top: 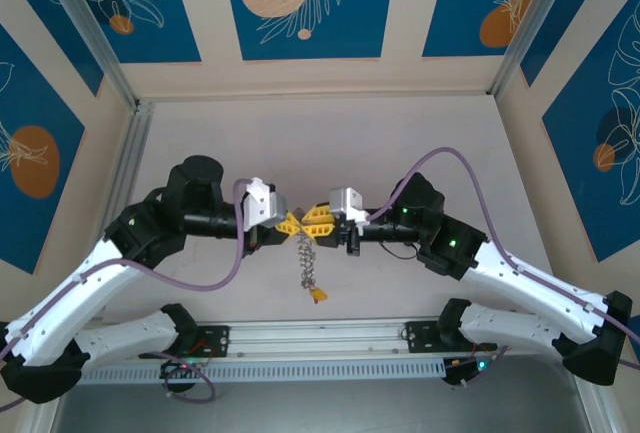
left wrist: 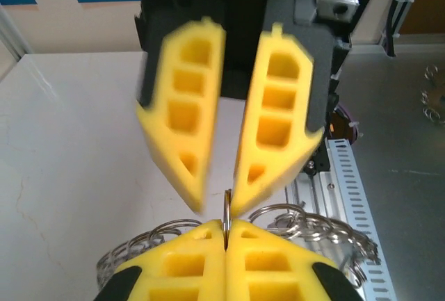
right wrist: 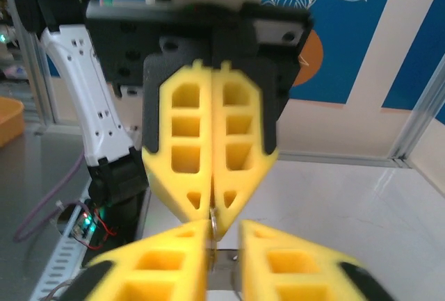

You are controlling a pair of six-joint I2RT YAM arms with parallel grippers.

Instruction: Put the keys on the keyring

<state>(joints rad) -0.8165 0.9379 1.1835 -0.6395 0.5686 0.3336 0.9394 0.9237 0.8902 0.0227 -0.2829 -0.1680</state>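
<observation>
My two grippers meet tip to tip above the middle of the table. The left gripper [top: 292, 223] [left wrist: 227, 226] is shut on a thin metal keyring [left wrist: 227, 204] [right wrist: 214, 223], seen edge-on between its yellow pads. The right gripper [top: 318, 220] [right wrist: 224, 230] faces it with its fingers apart on either side of that ring; the ring lies against one finger [right wrist: 188, 245]. A chain of linked metal rings [top: 307, 258] hangs below the grippers and ends in a small yellow tag [top: 317, 294]. A flat silvery piece [right wrist: 224, 263] shows between the right fingers. No keys can be made out.
The white table [top: 320, 143] runs back to a patterned wall. A slotted metal rail [top: 320, 338] [left wrist: 348, 176] runs along the near edge. More loose rings [left wrist: 431, 99] lie on the grey surface beyond the rail. Aluminium posts [top: 125, 168] frame the sides.
</observation>
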